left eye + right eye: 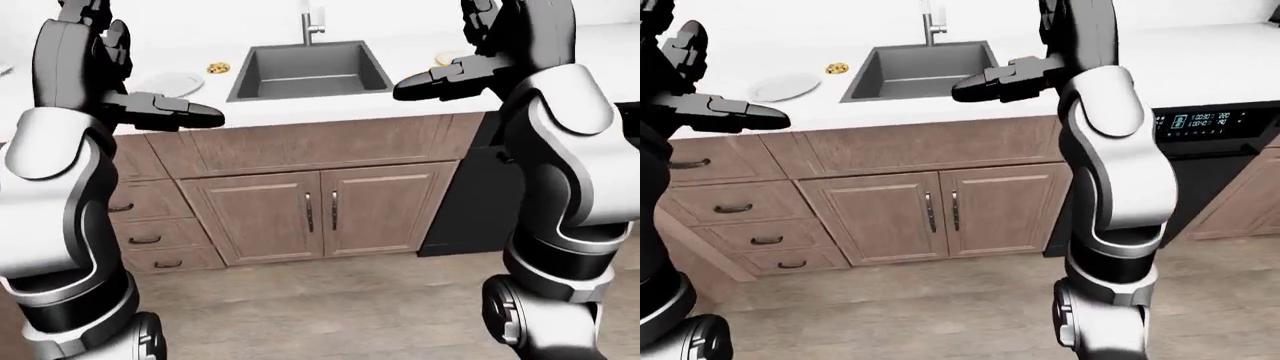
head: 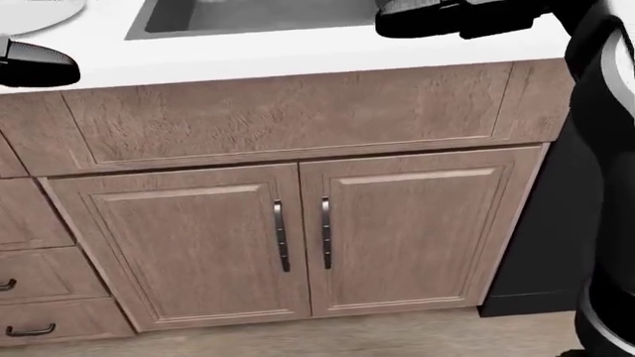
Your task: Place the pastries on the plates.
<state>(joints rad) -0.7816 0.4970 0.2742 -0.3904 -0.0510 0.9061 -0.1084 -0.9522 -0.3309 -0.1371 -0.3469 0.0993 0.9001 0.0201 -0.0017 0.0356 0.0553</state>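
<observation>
In the left-eye view, the left hand hovers at the counter edge with fingers stretched flat and apart, holding nothing. Just right of it a white plate lies on the counter, and a small golden pastry sits beside the plate, near the upper left corner of the grey sink. Right of the sink, the right hand reaches out, fingers extended and empty. Behind it a second plate is partly hidden. Wooden cabinet doors stand below.
</observation>
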